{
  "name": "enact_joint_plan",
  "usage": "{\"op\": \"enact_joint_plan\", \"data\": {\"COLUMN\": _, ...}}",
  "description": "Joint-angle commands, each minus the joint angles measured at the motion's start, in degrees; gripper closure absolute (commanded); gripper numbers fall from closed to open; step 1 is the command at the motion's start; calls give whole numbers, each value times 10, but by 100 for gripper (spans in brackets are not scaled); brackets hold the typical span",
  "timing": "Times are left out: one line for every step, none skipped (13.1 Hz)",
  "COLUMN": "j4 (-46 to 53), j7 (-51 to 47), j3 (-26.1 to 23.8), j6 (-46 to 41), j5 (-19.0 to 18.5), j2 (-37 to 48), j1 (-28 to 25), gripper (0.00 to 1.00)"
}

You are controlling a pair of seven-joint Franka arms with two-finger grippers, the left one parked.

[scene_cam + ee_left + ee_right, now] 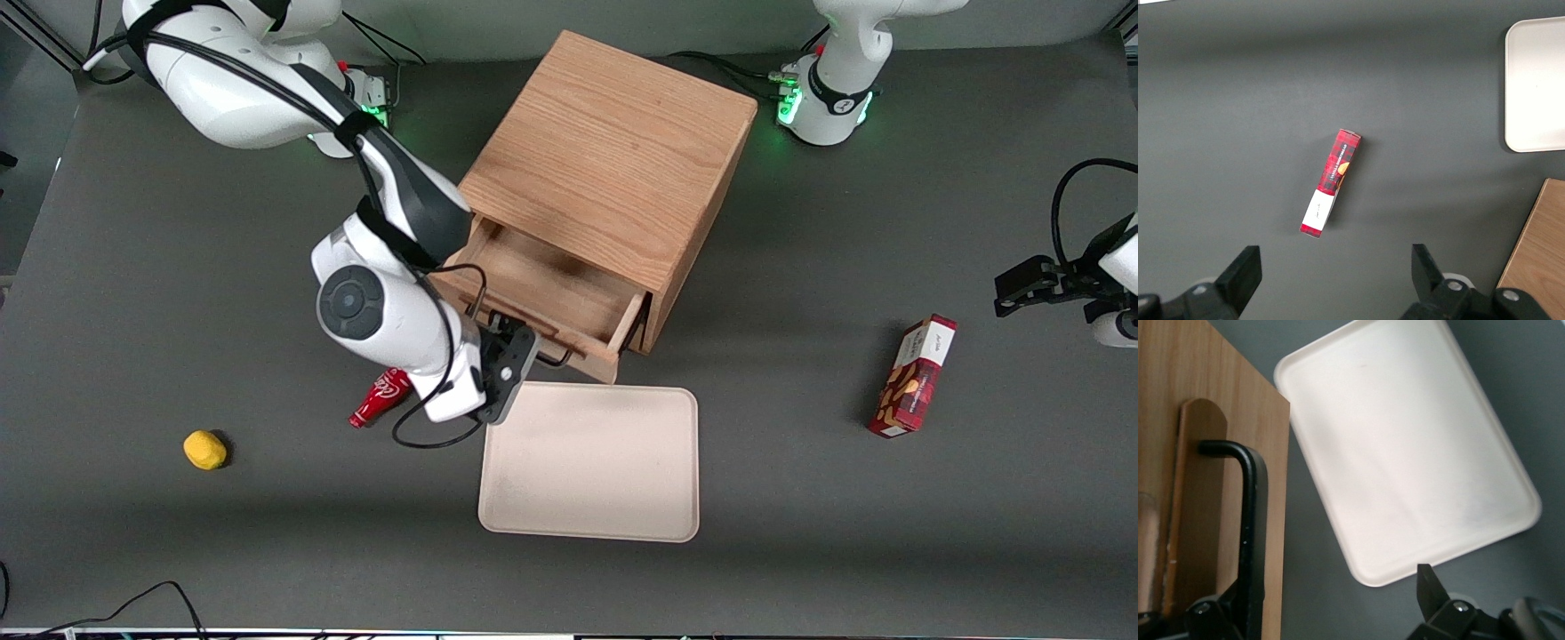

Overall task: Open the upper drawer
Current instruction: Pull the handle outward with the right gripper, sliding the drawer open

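The oak cabinet (605,151) stands mid-table. Its upper drawer (542,284) is pulled partly out toward the front camera, and its bare wooden inside shows. The drawer front (1211,487) and its thin black wire handle (1251,520) fill one side of the right wrist view. My gripper (511,351) is right in front of the drawer front, high above the table. It is open wide (1331,603). One finger (1218,613) lies against the handle and the other finger (1431,587) hangs over the dark table by the tray. The lower drawer is hidden.
A cream tray (589,462) lies flat just in front of the drawer, nearer the camera. A small red bottle (380,396) lies under my wrist, with a yellow lump (204,449) toward the working arm's end. A red box (914,377) lies toward the parked arm's end.
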State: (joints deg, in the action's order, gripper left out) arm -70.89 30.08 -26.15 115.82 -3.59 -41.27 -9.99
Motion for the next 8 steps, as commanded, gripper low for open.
{"op": "enact_joint_plan", "data": {"j4": 47, "j7": 3, "j3": 28, "j6": 10, "j5": -24, "j2": -28, "j1": -9, "gripper": 0}}
{"op": "enact_joint_plan", "data": {"j4": 58, "j7": 3, "j3": 38, "j6": 10, "j5": -24, "j2": -28, "j1": -11, "gripper": 0}}
{"op": "enact_joint_plan", "data": {"j4": 65, "j7": 3, "j3": 42, "j6": 10, "j5": -24, "j2": -28, "j1": -10, "gripper": 0}}
{"op": "enact_joint_plan", "data": {"j4": 66, "j7": 3, "j3": 43, "j6": 10, "j5": -24, "j2": -28, "j1": -7, "gripper": 0}}
{"op": "enact_joint_plan", "data": {"j4": 68, "j7": 2, "j3": 43, "j6": 10, "j5": -24, "j2": -28, "j1": -6, "gripper": 0}}
{"op": "enact_joint_plan", "data": {"j4": 69, "j7": 2, "j3": 43, "j6": 10, "j5": -24, "j2": -28, "j1": -6, "gripper": 0}}
{"op": "enact_joint_plan", "data": {"j4": 73, "j7": 2, "j3": 44, "j6": 11, "j5": -24, "j2": -28, "j1": -5, "gripper": 0}}
{"op": "enact_joint_plan", "data": {"j4": 77, "j7": 2, "j3": 51, "j6": 11, "j5": -24, "j2": -28, "j1": -6, "gripper": 0}}
